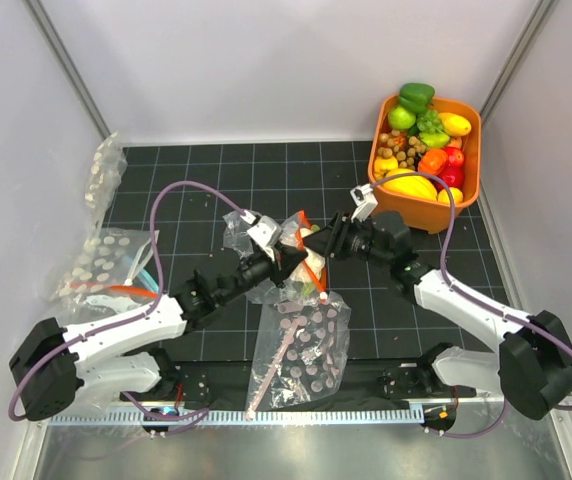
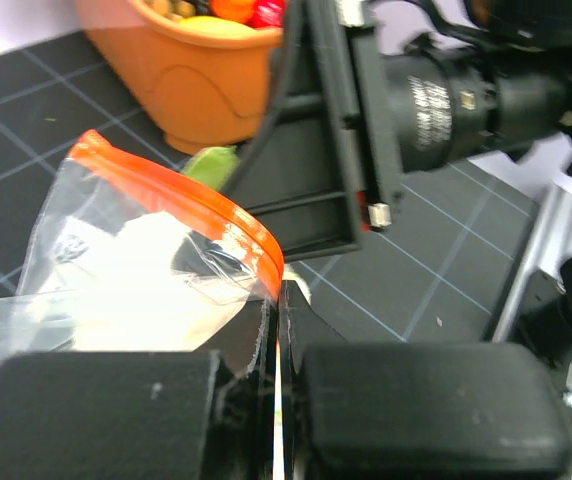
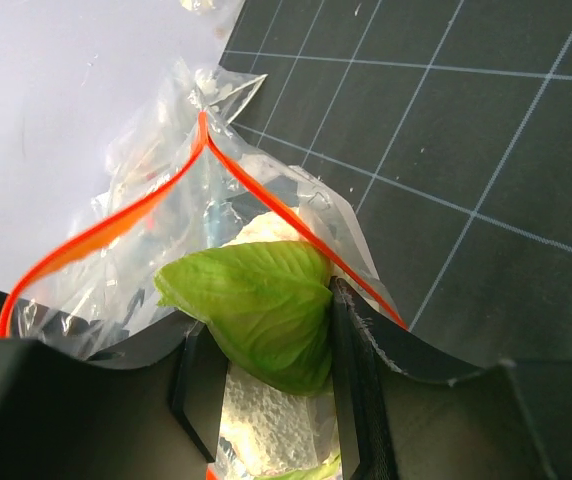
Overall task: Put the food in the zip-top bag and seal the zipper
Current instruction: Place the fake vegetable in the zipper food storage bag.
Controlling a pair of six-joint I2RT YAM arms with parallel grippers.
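Left gripper (image 2: 277,335): fingers pinched on zipper (image 2: 181,195), propping zip-top bag (image 2: 116,270) open.
Right gripper (image 3: 264,325): fingers clamped on cauliflower (image 3: 251,285) (leaf showing), at the mouth.

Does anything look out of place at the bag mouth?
Yes. The cauliflower and its green leaf sit in the open mouth of the zip-top bag, between the right fingers, so the zipper cannot close yet.
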